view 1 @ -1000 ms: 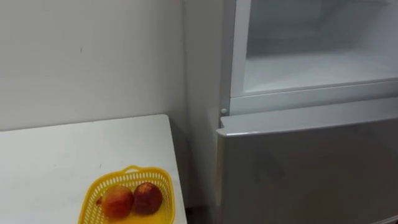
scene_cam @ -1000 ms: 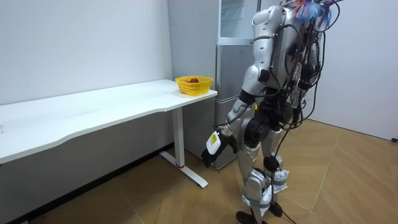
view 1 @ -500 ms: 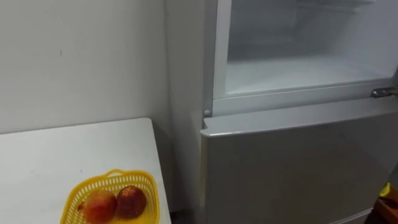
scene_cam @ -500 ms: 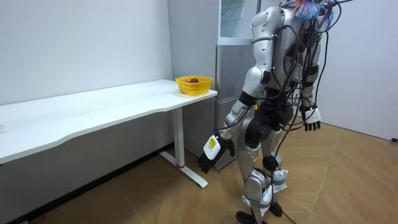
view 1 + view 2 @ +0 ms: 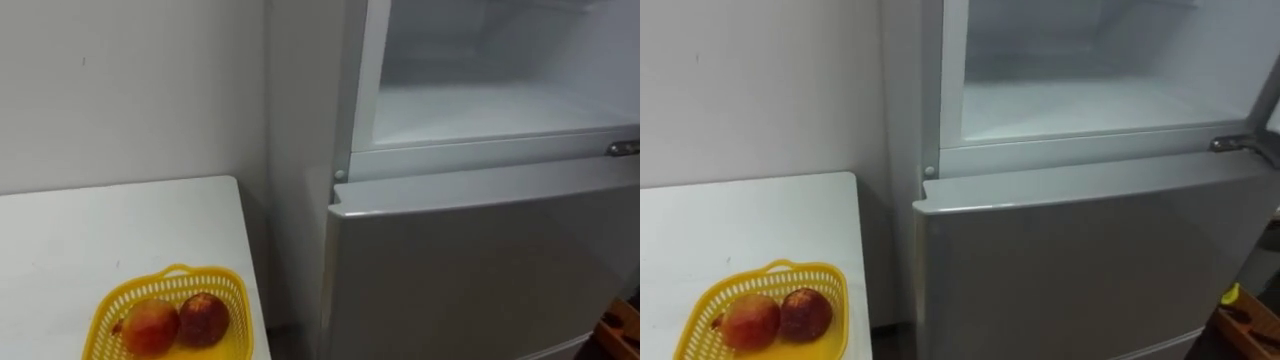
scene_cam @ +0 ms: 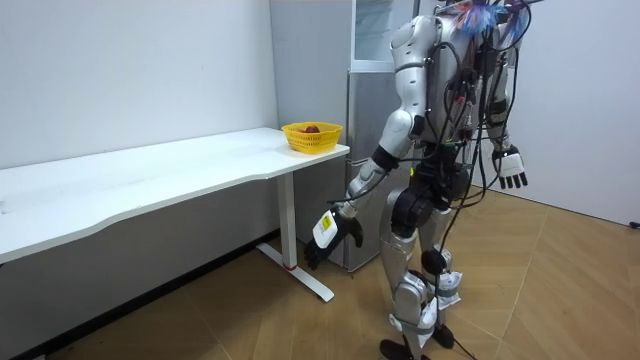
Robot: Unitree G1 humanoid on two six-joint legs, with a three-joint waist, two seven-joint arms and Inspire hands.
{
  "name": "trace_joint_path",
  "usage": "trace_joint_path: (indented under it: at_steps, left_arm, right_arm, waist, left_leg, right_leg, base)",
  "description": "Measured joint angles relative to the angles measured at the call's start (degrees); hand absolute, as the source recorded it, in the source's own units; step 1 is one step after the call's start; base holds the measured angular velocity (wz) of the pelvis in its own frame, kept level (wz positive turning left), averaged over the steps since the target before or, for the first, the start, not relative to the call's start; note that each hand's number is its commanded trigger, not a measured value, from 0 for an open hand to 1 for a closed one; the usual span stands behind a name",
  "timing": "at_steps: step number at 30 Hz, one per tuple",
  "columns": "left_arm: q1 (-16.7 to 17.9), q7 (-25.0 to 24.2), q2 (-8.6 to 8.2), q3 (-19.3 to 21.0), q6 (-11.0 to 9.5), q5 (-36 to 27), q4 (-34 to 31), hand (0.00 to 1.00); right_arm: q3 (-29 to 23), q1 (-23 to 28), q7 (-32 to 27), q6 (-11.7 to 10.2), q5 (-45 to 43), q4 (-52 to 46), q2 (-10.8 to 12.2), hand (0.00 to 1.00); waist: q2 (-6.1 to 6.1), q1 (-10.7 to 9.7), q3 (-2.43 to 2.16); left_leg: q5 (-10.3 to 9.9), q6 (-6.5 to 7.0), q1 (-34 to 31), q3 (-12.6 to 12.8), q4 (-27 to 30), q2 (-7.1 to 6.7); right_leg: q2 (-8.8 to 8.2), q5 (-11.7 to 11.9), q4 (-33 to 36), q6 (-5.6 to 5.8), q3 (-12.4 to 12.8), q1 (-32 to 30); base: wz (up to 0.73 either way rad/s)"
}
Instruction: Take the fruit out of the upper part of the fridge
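Two reddish fruits (image 5: pixel 176 322) lie side by side in a yellow basket (image 5: pixel 172 275) near the corner of the white desk (image 5: pixel 100 230), just beside the fridge. The fridge's upper compartment (image 5: pixel 480 110) stands open above the closed lower door (image 5: pixel 480 260). The robot stands facing the fridge. Its left hand (image 6: pixel 335 232) hangs low with its fingers loose, and its right hand (image 6: pixel 511 168) has its fingers spread apart. Both hold nothing.

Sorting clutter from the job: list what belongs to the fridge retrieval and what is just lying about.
Job: upper fridge, open; basket, probably the drop-off, with fruits; left hand, low; right hand, open.
Lying about: table; lower door, closed.
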Motion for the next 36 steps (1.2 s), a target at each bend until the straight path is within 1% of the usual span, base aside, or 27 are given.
trace_joint_path:
  at_steps: [1, 2, 4, 7, 9, 13, 18, 20, 22, 24, 26, 29, 32, 35, 36]
  left_arm:
    - [0.0, 0.0, 0.04, 0.0, -0.1, 0.0, -0.1, 0.0]
    - [0.0, 0.0, 0.07, 0.0, -0.3, -0.1, -0.1, 0.0]
    - [0.1, -0.1, 0.07, 0.0, -0.3, -0.1, -0.1, 0.0]
    - [0.0, -0.1, 0.05, 0.0, -0.3, -0.1, 0.4, 0.0]
    - [0.0, -0.2, 0.05, 0.0, -0.3, -0.1, 0.7, 0.0]
    - [-0.1, -0.7, 0.06, 0.0, -0.4, 0.0, 2.6, 0.0]
    - [-0.1, -1.0, 0.05, 0.2, -0.4, 0.1, 2.5, 0.0]
    - [0.1, -1.2, -0.12, 1.1, -0.5, 0.0, 2.5, 0.0]
    - [0.4, -1.2, -0.82, 2.2, -1.2, -0.1, 2.9, 0.0]
    - [0.4, -1.2, -0.89, 2.2, -2.1, -0.1, 3.8, 0.0]
    - [0.4, -1.2, -0.89, 2.2, -2.7, 0.1, 4.4, 0.0]
    - [0.4, -1.2, -0.89, 2.2, -3.4, 1.3, 6.2, 0.0]
    - [0.6, -1.2, -0.9, 2.2, -3.4, 2.3, 7.0, 0.0]
    - [0.6, -1.2, -1.12, 2.2, -3.4, 2.2, 7.0, 0.0]
    - [0.7, -1.2, -1.17, 2.2, -3.4, 2.1, 7.0, 0.0]
  right_arm:
    - [0.0, -0.2, -0.1, 0.0, 0.0, -0.4, -0.5, 0.0]
    - [-0.6, -0.9, -0.1, -0.1, 0.5, -0.4, -1.7, 0.0]
    - [-2.2, -1.7, -0.8, -0.9, 1.4, -1.1, -3.4, 0.0]
    - [-2.2, -2.4, -1.9, -2.5, 2.8, -3.0, -4.9, 0.0]
    - [-2.3, -2.6, -2.0, -2.9, 3.4, -3.9, -5.5, 0.0]
    - [-2.2, -3.8, -2.0, -4.0, 3.4, -9.1, -5.6, 0.0]
    - [-2.2, -5.1, -2.4, -5.1, 3.2, -14.8, -5.6, 0.0]
    - [-2.3, -6.4, -2.4, -5.3, 1.8, -16.9, -5.7, 0.0]
    - [-2.3, -6.8, -1.7, -5.6, 0.7, -21.0, -5.8, 0.0]
    - [-2.2, -6.8, -1.2, -6.0, 0.7, -24.9, -5.8, 0.0]
    - [-2.2, -7.0, -0.8, -6.2, 0.5, -29.0, -5.8, 0.0]
    - [-2.1, -7.0, 1.9, -6.6, -0.5, -34.4, -5.8, 0.0]
    - [-1.9, -6.9, 4.5, -6.8, -0.8, -37.7, -5.8, 0.0]
    - [-1.4, -6.9, 7.1, -6.9, -0.9, -39.6, -5.8, 0.0]
    - [-1.1, -6.9, 8.4, -6.9, -0.9, -40.3, -5.8, 0.0]
  waist:
    - [-0.13, -0.1, -0.02]
    - [-0.46, -0.2, -0.02]
    - [-1.03, -0.3, 0.13]
    - [-1.32, -0.4, 0.18]
    - [-1.33, -0.3, 0.18]
    - [-0.99, -0.6, 0.19]
    - [-0.91, -0.7, 0.13]
    - [-0.84, -1.6, -0.02]
    - [-0.44, -1.6, -0.37]
    - [-0.19, -1.6, -0.5]
    - [-0.05, -1.5, -0.45]
    - [0.06, -1.5, -0.38]
    - [0.22, -1.3, -0.23]
    - [0.74, -1.2, -0.2]
    - [0.99, -1.2, -0.11]
  left_leg:
    - [0.0, 0.0, 0.1, 0.1, 0.0, 0.03]
    - [0.0, 0.0, 0.1, 0.1, 0.0, 0.05]
    - [0.0, 0.0, 0.1, 0.0, 0.0, 0.12]
    - [0.0, 0.01, -1.0, -0.2, 0.5, 0.21]
    - [0.0, 0.0, -1.0, 0.0, 0.6, 0.23]
    - [0.0, 0.01, -1.0, -0.1, 0.6, 0.19]
    - [0.0, 0.01, -1.0, -0.2, 0.7, 0.2]
    - [0.0, 0.01, -1.2, -0.4, 0.8, 0.17]
    - [0.1, 0.0, -1.0, -0.3, 0.7, 0.12]
    - [0.1, 0.0, -0.8, -0.2, 0.6, 0.13]
    - [0.1, -0.01, -0.8, -0.1, 0.5, 0.16]
    - [0.1, -0.02, -0.5, -0.1, 0.5, 0.21]
    - [0.0, -0.1, -0.1, -0.2, 0.4, 0.32]
    - [-0.1, -0.09, 0.0, -0.3, 0.3, 0.35]
    - [-0.1, -0.09, 0.1, -0.3, 0.2, 0.39]
  right_leg:
    - [0.04, 0.0, 0.0, 0.0, 0.1, 0.0]
    - [0.07, 0.0, 0.0, -0.01, 0.2, 0.1]
    - [0.17, 0.0, 0.0, -0.06, 0.4, 0.0]
    - [0.22, 0.1, 0.4, -0.17, 0.8, -0.8]
    - [0.23, 0.1, 0.6, -0.18, 0.8, -0.9]
    - [0.26, 0.1, 0.6, -0.18, 0.8, -0.8]
    - [0.25, 0.1, 0.4, -0.18, 0.6, -0.7]
    - [0.22, 0.1, -0.3, -0.17, 0.1, -0.6]
    - [0.23, 0.1, -0.4, -0.14, 0.1, -0.4]
    - [0.24, 0.1, -0.4, -0.14, 0.1, -0.3]
    - [0.28, 0.1, -0.4, -0.14, 0.2, -0.4]
    - [0.31, 0.1, -0.4, -0.14, 0.2, 0.0]
    - [0.39, 0.2, -0.4, -0.18, 0.6, 0.3]
    - [0.3, 0.2, -0.2, -0.26, 0.1, 0.3]
    - [0.3, 0.2, -0.2, -0.27, 0.1, 0.6]
  base:
    - [-0.05]
    - [0.0]
    - [0.0]
    - [0.0]
    - [0.0]
    - [0.0]
    - [0.01]
    - [0.09]
    - [0.0]
    - [0.0]
    - [0.0]
    - [0.0]
    - [0.0]
    - [0.0]
    - [0.0]
